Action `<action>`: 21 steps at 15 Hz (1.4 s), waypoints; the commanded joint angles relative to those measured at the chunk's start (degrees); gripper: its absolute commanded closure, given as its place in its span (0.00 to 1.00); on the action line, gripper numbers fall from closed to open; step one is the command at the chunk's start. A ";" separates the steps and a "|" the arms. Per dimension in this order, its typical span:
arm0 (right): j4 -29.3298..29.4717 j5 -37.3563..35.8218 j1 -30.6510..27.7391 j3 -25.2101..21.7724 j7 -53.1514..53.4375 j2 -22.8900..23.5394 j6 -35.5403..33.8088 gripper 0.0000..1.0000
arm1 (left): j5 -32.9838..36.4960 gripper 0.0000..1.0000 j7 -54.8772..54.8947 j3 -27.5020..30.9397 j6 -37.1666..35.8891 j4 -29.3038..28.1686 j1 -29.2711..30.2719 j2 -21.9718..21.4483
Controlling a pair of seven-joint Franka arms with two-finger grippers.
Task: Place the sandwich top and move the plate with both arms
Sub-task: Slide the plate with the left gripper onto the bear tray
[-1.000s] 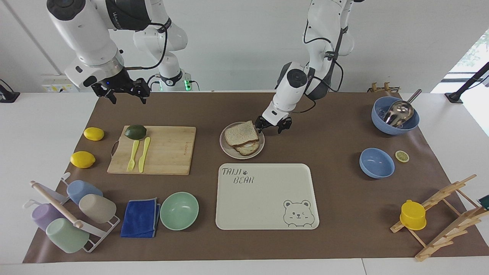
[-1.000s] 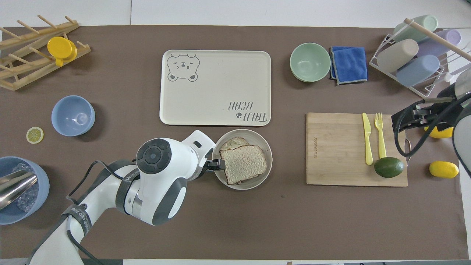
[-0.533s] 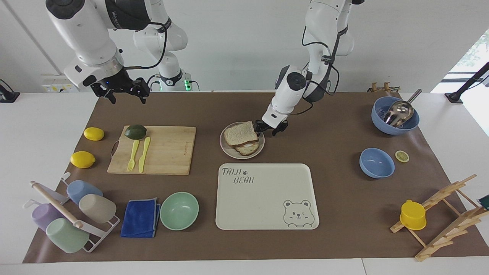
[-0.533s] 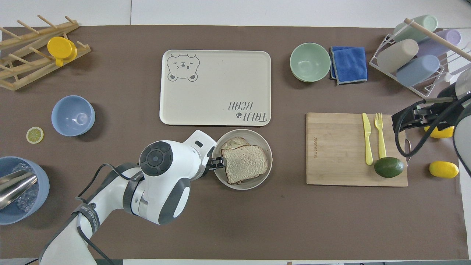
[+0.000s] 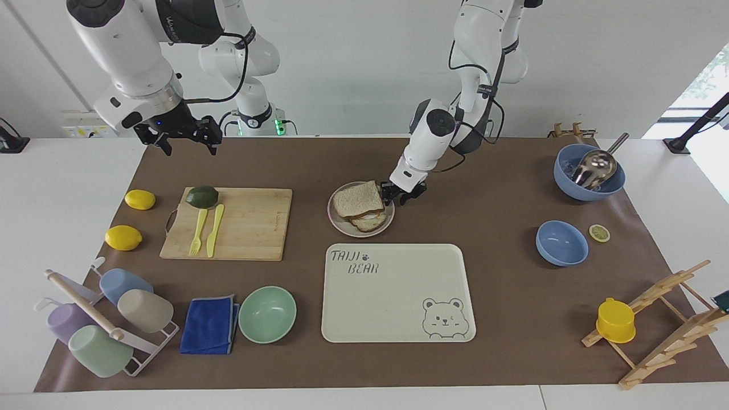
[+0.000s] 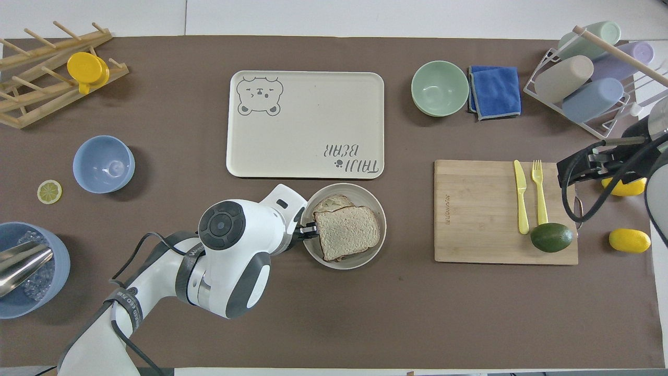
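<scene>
With the bread slice [image 5: 358, 199] already atop the egg toast on the plate [image 5: 339, 224], the left gripper [image 5: 394, 195], fingers narrowed at the plate's three-o'clock rim in the facing view, should pinch only the rim, though whether it grips I cannot tell, while the right gripper [image 5: 181, 138], jaws apart, waits above the mat.

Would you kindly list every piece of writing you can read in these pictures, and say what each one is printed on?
"TAIJI BEAR": on the cream rectangular tray, with a paw mark and a bear drawing.
Small brand mark on the bamboo cutting board: too small to read.
Lettering on the right arm's dark upper link and on the left arm's cable strap: too small to read.
</scene>
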 commanded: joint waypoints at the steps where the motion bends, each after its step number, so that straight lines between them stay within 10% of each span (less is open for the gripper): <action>1: 0.43 0.31 -0.83 0.58 -2.08 -0.05 0.02 0.00 | -1.10 0.71 0.29 0.72 1.21 -0.31 -1.11 0.16; 5: 0.43 0.22 -0.83 0.58 -1.99 -0.05 0.29 0.00 | -1.10 1.00 0.30 0.72 1.04 -0.31 -1.03 0.16; 11: 0.43 0.13 -0.56 0.66 -1.99 -0.41 0.11 0.00 | -1.10 1.00 1.52 0.72 -1.06 0.92 1.34 -0.27; 21: 0.43 -0.22 -0.48 0.66 -1.99 -0.49 0.02 0.00 | -3.92 1.00 8.38 1.16 -20.07 20.16 13.47 1.30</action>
